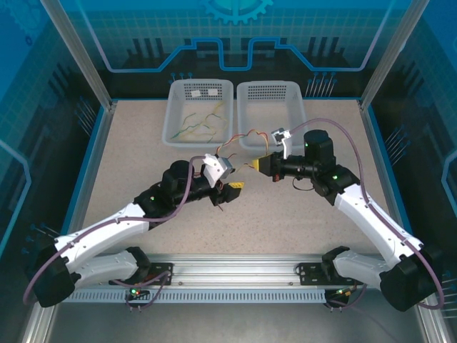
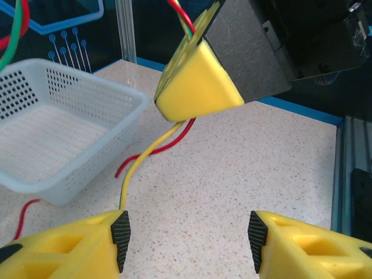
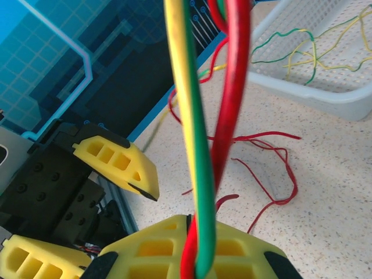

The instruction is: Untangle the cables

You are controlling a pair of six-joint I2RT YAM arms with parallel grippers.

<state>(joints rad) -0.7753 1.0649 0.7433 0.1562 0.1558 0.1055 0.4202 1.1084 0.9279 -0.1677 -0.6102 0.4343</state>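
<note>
The main risk was judged to be a tightened knot. The thin, flexible red and yellow-green cables (image 3: 195,145) were seen twisted round one another just above the right gripper (image 3: 189,256), whose yellow fingers were pressed together on them. A straight pull by the other arm could therefore cinch the twist rather than loosen it.

A missed grasp was also thought possible. The left gripper (image 2: 189,235) was held with its black-padded fingers spread and nothing between them. The single yellow strand (image 2: 148,151) hanging from the right gripper ran down to the top of one finger, not into the gap. Slipping of the thin wires out of the clamped fingers under tension was counted a further hazard.

The held cables were found lifted off the speckled beige table (image 1: 285,214), between the two grippers and near a white perforated plastic basket (image 1: 171,114), in which several yellow-green cables were seen lying. Loose red strands (image 3: 267,136) were seen trailing in loops on the table below.
</note>
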